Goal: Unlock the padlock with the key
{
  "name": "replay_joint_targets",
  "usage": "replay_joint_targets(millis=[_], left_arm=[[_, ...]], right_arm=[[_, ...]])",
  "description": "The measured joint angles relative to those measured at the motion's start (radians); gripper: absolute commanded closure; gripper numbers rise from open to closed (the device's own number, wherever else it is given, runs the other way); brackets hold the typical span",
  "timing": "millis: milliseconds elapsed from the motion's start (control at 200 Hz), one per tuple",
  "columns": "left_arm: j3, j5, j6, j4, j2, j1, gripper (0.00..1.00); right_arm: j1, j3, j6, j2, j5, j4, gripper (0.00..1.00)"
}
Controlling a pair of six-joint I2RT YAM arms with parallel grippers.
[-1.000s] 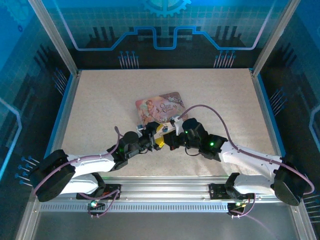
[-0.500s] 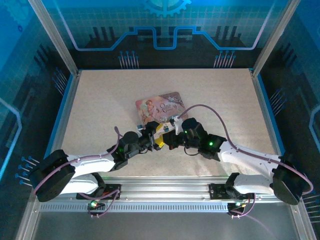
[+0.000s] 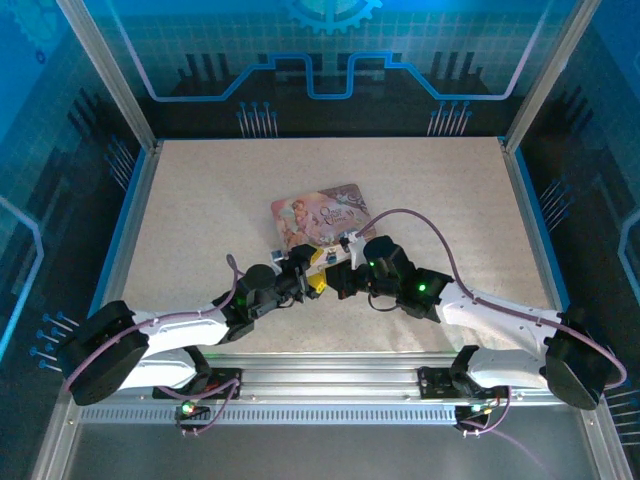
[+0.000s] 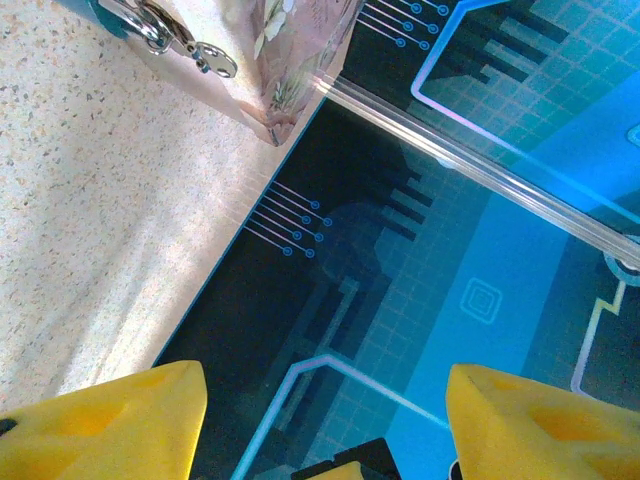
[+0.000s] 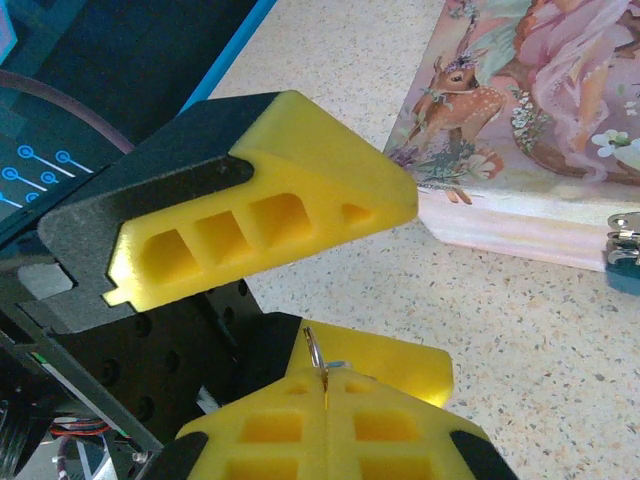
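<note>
Key (image 5: pixel 318 356), thin grey sliver, pinched between closed ribbed yellow right fingers (image 5: pixel 420 400). Blue padlock (image 5: pixel 626 264) at right edge; left fingers (image 4: pixel 110 410) spread wide, empty.

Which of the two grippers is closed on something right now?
The right gripper: it is shut tight on the key, a thin metal sliver poking out between its tips. The left gripper is wide open and holds nothing.

Speckled beige tabletop (image 3: pixel 200 200), blue circuit-patterned back wall (image 3: pixel 330 40), aluminium corner posts (image 3: pixel 105 70), cool blue light
</note>
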Motion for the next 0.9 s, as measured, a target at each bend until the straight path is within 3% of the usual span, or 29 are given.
replay_joint_targets(millis=[205, 900], left_arm=[[-0.003, -0.003, -0.003, 0.002, 0.0, 0.0, 0.41], [-0.013, -0.016, -0.006, -0.006, -0.001, -0.003, 0.73]], right_arm=[[0.0, -0.008, 0.004, -0.002, 0.001, -0.001, 0.99], [0.0, -0.028, 0.011, -0.026, 0.019, -0.005, 0.98]])
